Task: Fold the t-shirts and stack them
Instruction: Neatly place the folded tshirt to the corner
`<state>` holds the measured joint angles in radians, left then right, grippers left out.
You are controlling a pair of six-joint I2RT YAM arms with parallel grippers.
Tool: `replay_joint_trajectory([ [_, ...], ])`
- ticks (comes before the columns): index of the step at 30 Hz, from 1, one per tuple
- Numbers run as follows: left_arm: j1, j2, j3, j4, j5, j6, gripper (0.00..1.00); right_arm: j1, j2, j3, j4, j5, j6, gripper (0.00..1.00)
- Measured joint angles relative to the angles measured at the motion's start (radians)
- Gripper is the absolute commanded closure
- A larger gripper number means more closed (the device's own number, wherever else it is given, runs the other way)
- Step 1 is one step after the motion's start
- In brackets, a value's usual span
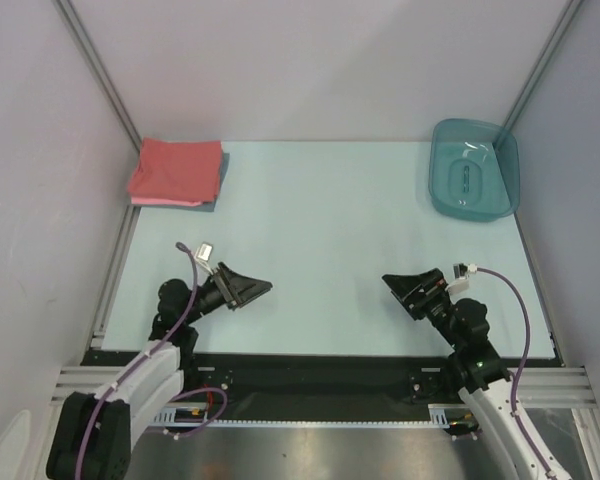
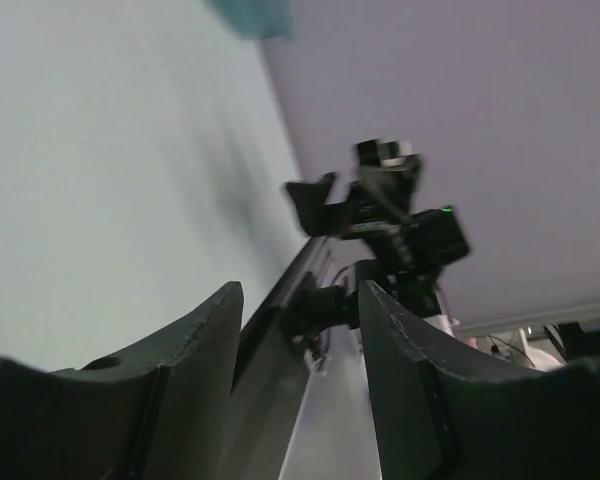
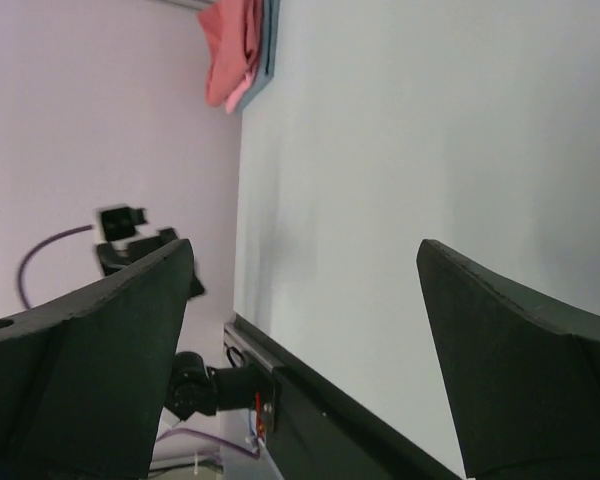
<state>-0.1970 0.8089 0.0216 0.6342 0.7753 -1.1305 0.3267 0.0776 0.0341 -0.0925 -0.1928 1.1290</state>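
Apparently up in the air near the front edge of the counter, left claw part-open and right claw spread wide, both empty, clear of the folded t-shirts stacked in the far left corner.

Both arms matte blk, left arm and right arm, w/ white shells on lower links. A purple cable runs along each to a small white plug at wrist. Left gripper fingers: blk smooth wedges, round hole nr base. Green LED on right arm.
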Motion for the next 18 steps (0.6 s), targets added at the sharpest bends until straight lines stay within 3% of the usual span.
replay_joint_trajectory([
  [3, 0.0, -0.127, 0.008, 0.159, 0.015, -0.107, 0.45, 0.023, 0.03, 0.002, -0.007, 0.001, -0.008, 0.0],
  [9, 0.0, -0.498, 0.014, 0.201, 0.013, -0.226, 0.44, 0.076, 0.018, 0.004, -0.016, 0.023, -0.008, 0.0],
  [18, 0.0, -0.411, 0.015, 0.206, 0.005, -0.249, 0.46, 0.103, 0.013, 0.006, -0.021, 0.039, -0.004, 0.0],
])
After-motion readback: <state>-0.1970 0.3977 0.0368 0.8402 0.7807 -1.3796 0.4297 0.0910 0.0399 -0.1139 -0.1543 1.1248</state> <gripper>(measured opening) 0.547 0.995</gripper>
